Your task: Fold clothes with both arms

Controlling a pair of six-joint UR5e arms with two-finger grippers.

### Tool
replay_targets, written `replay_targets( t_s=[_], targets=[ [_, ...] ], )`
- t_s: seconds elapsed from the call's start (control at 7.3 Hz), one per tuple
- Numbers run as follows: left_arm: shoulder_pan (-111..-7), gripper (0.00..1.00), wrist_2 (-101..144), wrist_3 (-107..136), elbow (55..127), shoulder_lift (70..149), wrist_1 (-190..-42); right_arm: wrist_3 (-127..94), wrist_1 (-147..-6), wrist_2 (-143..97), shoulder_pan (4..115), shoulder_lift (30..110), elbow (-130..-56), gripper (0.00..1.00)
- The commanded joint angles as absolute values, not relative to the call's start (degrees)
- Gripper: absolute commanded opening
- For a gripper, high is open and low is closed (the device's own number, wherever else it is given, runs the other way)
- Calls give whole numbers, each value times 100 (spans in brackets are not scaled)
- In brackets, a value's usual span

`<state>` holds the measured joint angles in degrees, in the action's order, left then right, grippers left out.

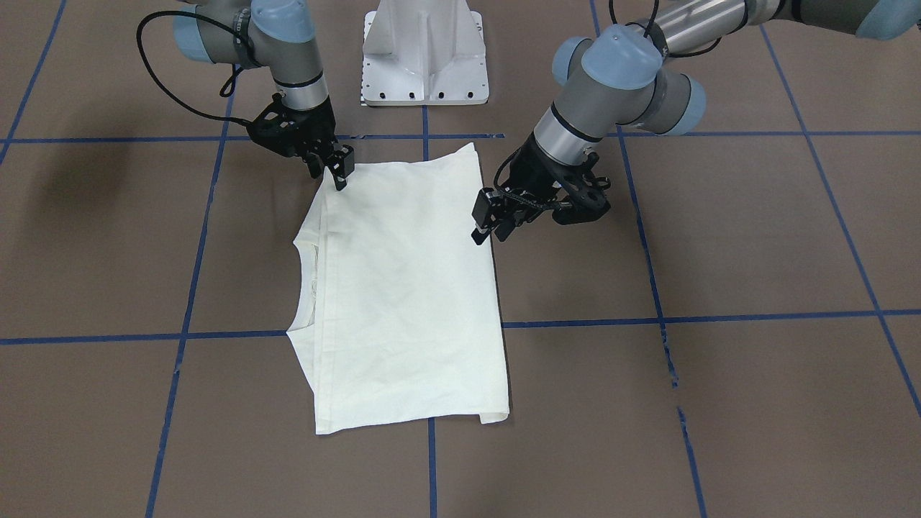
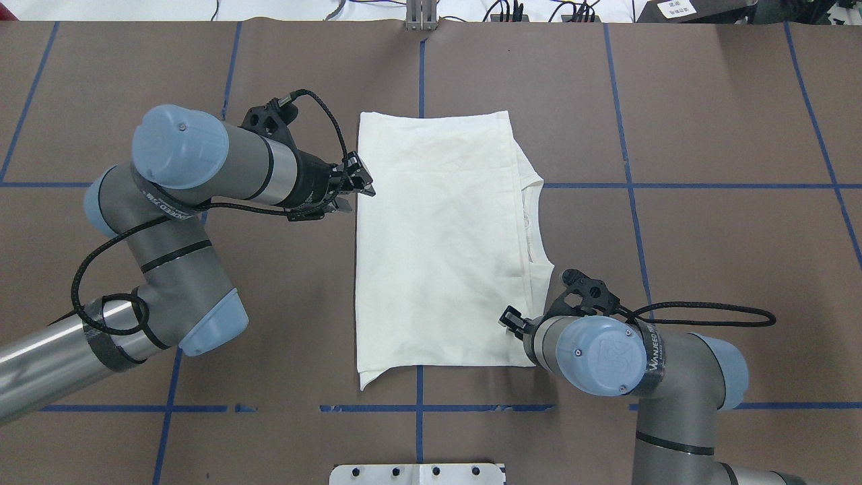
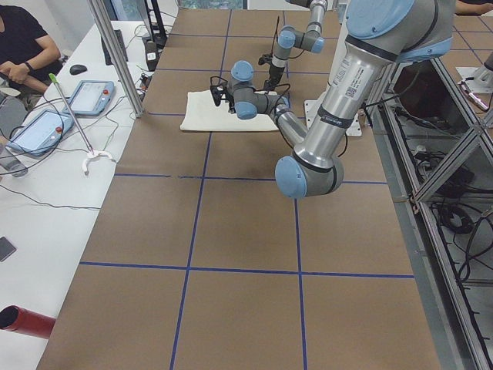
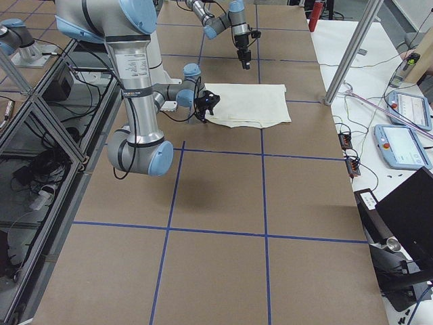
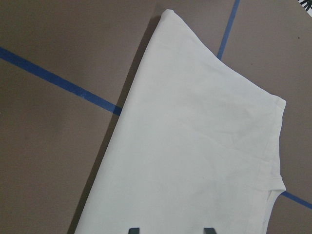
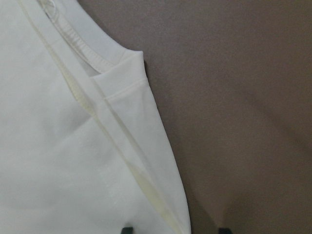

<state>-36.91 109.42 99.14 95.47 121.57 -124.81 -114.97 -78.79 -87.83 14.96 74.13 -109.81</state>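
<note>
The front-facing camera looks steeply down across the tabletop (image 1: 755,237) toward the robot's white pedestal (image 1: 424,57) at the view's top edge. The overhead camera sits above the robot and looks forward and down. Both views share the shirt (image 1: 410,288) mid-frame. The two side cameras stand far off at opposite tabletop ends and look along it, the shirt small in each. Each wrist camera hangs close above the shirt: the left tool (image 5: 171,230) peeks in over a straight edge, the right tool (image 6: 175,230) near the collar (image 6: 73,34).

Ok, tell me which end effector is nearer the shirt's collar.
Right. The right end effector is at the shirt corner on the collar side; the left end effector is at the opposite edge.
</note>
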Motion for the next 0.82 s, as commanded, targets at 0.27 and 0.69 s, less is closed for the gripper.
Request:
replay_targets(
  t_s=[0.27,0.69],
  targets=[
    [-3691,53,10942,9914,9597,12164,-12393,-11496,-8130,-8789,1459,7365,-11013,0],
    [-3691,54,10951,9923,9615,12164,-12384,-11496,-8139,-8789,1459,7348,-11039,0]
  ],
)
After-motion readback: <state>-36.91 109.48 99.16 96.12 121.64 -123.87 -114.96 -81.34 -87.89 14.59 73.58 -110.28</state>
